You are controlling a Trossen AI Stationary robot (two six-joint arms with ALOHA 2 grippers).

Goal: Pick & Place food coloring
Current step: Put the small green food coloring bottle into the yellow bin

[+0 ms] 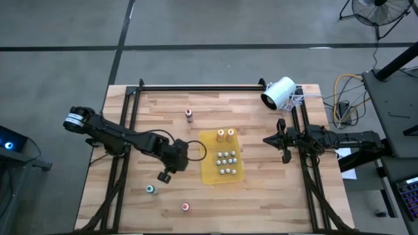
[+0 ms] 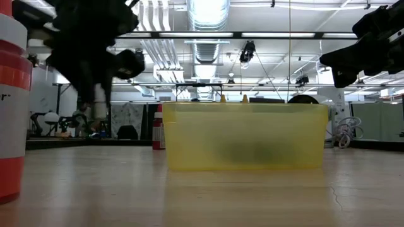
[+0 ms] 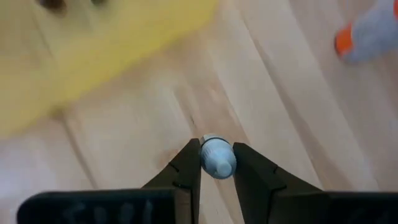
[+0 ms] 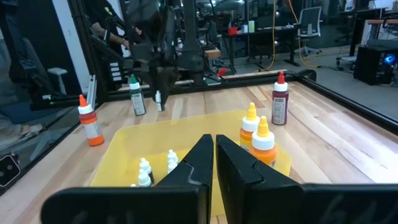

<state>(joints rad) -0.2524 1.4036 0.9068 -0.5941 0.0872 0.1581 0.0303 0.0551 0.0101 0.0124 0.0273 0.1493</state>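
My left gripper hangs over the bare wood left of the yellow tray, shut on one small whitish food coloring bottle. The tray holds two orange-topped bottles and several small whitish ones, all standing on their bases. A maroon-topped bottle, a teal-topped one and a pink-topped one stand loose on the table. My right gripper waits shut at the table's right side, level, touching nothing. My left gripper pinches the small whitish bottle's cap between its two fingers, right at their free ends. The fingers come slanting down from the table's left. The bottle hangs about upright below them, lifted clear of the table.
A big white cylinder-shaped device lies at the far right corner. A black frame rail runs along the far edge. A red-and-white bottle stands close to the low camera. Bare wood lies between the tray and the near edge.
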